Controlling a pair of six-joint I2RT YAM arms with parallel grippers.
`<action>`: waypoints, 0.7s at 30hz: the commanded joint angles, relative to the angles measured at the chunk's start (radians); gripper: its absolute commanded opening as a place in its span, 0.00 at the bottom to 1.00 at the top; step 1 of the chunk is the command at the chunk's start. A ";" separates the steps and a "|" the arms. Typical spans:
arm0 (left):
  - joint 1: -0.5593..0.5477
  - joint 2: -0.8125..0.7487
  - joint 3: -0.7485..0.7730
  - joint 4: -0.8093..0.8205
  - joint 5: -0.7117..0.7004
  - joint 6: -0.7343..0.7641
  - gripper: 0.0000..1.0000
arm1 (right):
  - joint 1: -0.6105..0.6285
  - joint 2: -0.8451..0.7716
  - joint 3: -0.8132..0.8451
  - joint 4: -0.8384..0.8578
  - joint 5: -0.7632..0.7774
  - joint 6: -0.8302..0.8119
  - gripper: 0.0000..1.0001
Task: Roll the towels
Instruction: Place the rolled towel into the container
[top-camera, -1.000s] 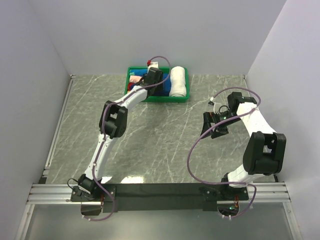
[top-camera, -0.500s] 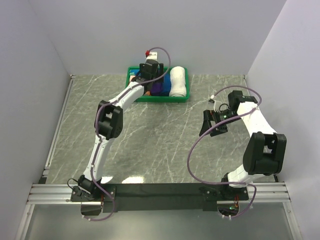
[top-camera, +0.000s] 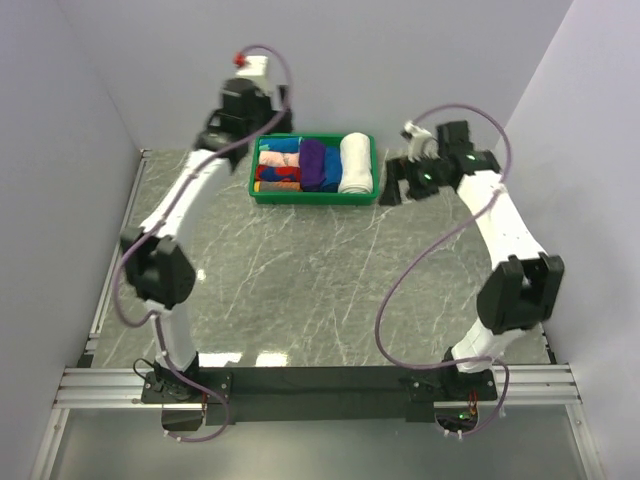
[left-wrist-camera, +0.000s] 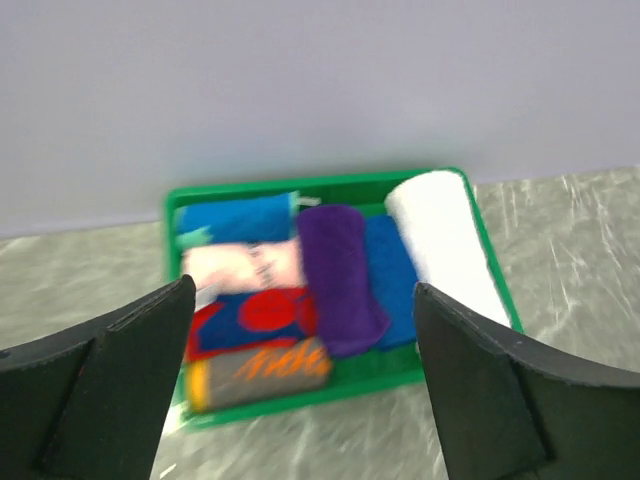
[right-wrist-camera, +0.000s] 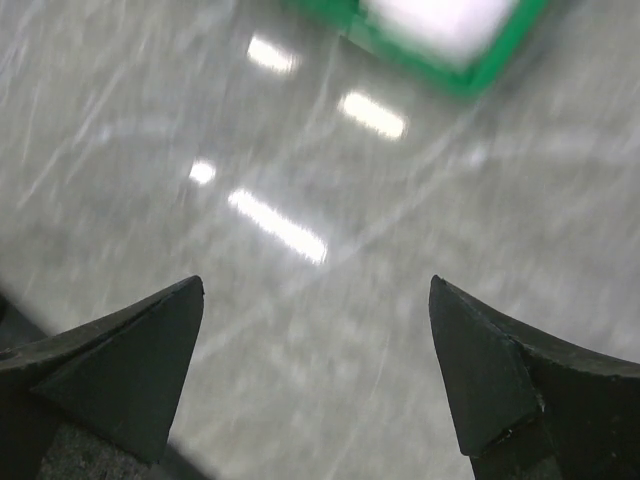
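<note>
The deep-purple towel (top-camera: 312, 163) lies rolled in the green tray (top-camera: 315, 199) at the back of the table, between the patterned rolls and a blue towel (top-camera: 331, 168). In the left wrist view the purple towel (left-wrist-camera: 338, 277) runs lengthwise and overlaps the blue towel (left-wrist-camera: 392, 280). My left gripper (top-camera: 222, 130) hangs high, to the left of the tray; its jaws (left-wrist-camera: 302, 290) are wide open and empty. My right gripper (top-camera: 400, 188) hovers just right of the tray, open (right-wrist-camera: 316, 283), over bare tabletop.
A thick white towel roll (top-camera: 353, 163) fills the tray's right end. Several patterned rolls (left-wrist-camera: 255, 340) sit in its left half. The back wall stands right behind the tray. The tray's corner (right-wrist-camera: 470, 80) shows at the top of the right wrist view.
My left gripper has risen out of the tray and swung up and left, opening wider and leaving the purple towel inside. My right arm has swung from mid-table to beside the tray.
</note>
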 joint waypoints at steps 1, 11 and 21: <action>0.151 -0.115 -0.064 -0.188 0.247 -0.020 0.93 | 0.109 0.126 0.160 0.209 0.224 0.134 1.00; 0.408 -0.365 -0.337 -0.355 0.357 0.054 0.85 | 0.335 0.626 0.700 0.387 0.435 0.297 0.00; 0.452 -0.475 -0.506 -0.349 0.323 0.048 0.86 | 0.361 0.837 0.808 0.630 0.619 -0.034 0.00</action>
